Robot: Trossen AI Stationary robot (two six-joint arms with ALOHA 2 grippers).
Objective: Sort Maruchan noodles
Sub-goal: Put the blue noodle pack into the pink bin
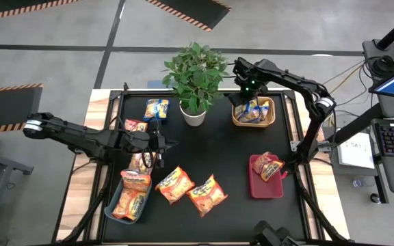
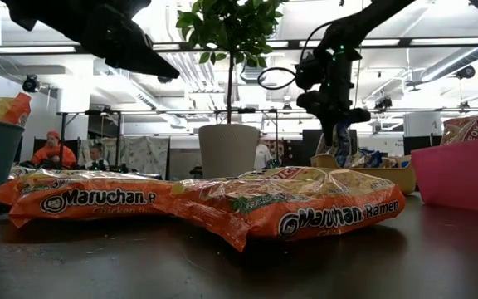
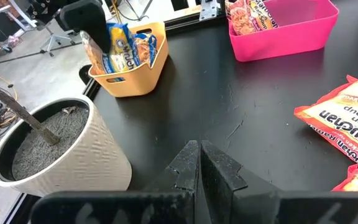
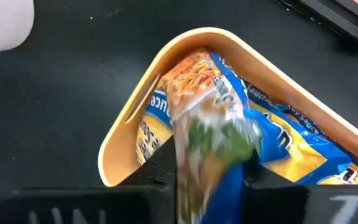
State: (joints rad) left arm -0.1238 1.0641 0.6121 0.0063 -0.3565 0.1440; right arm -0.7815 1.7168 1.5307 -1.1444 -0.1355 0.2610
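My right gripper (image 1: 246,96) hangs over the orange bin (image 1: 272,119) at the table's far right, shut on a blue-and-yellow Maruchan packet (image 4: 210,124). More blue-and-yellow packets lie in that bin. My left gripper (image 3: 199,165) is shut and holds nothing, over the table's left middle (image 1: 159,145). Flat on the table lie two orange packets (image 1: 174,184) (image 1: 206,195), a blue-and-yellow one (image 1: 156,108), a red-pink one (image 1: 135,126), and one (image 1: 141,162) partly under the left arm. The red bin (image 1: 255,188) holds red-pink packets; the grey-blue bin (image 1: 109,208) holds orange ones. My right gripper pinches the blue-and-yellow packet between its two fingers (image 4: 160,180) by its upper end (image 4: 207,155), from above, pointing down. The packet hangs below the fingers (image 2: 338,145) and reaches down into the orange bin. Whether its lower end rests on the packets there, I cannot tell.
A potted plant in a white pot (image 1: 193,115) stands at the far middle, between the two arms and close to the orange bin. The black mat (image 1: 231,147) is bare in its middle. People sit in the room beyond the table (image 2: 52,149).
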